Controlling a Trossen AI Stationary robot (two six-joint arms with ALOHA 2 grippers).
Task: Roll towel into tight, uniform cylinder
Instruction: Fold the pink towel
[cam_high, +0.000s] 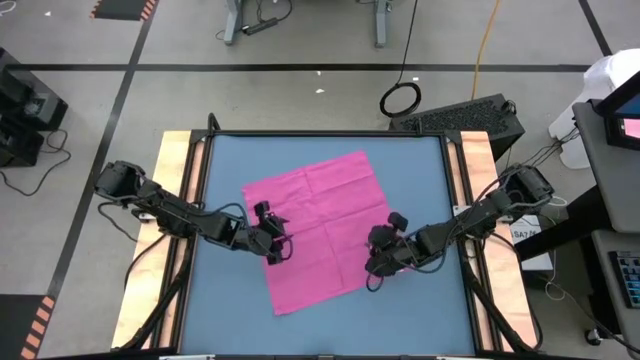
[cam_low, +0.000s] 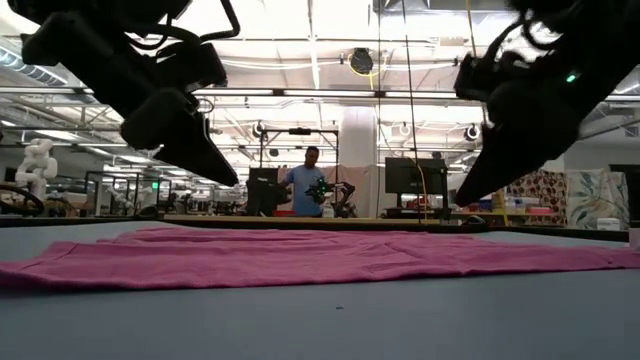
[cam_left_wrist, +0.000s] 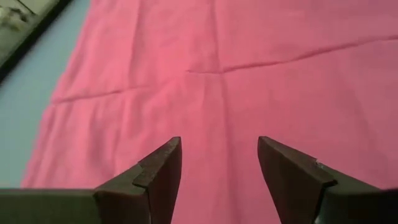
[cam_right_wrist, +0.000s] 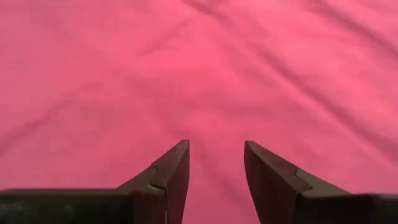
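Towel (cam_high: 318, 228) lies spread flat and unrolled on the blue desk (cam_high: 420, 160), set at a slant to the desk's edges, with faint fold creases crossing it; no cylinder exists yet, so we judge the rolling has not begun.

We see the left end effector (cam_high: 276, 250) over the cloth's left edge and the right end effector (cam_high: 376, 262) over its right part, toward the near corner; in the low view both hang above the fabric, apart from it. Left fingers (cam_left_wrist: 163, 171) stand parted with pink cloth showing in the gap, holding nothing; right fingers (cam_right_wrist: 173, 168) stand parted too, somewhat narrower, likewise empty.

Risks, as we judge them: the two end effectors sit at different points along a slanted cloth, so if they pinch unequal amounts the first fold may run crooked and the roll would come out tapered rather than uniform; thin fabric may slip from a shallow pinch, or the fingers may press into the desk and catch nothing; if one arm moves ahead of the other, the cloth may bunch or drag across the desk instead of turning over; a loose first turn would leave the roll slack.

A person (cam_low: 305, 185) stands far behind the desk, well apart from the work.
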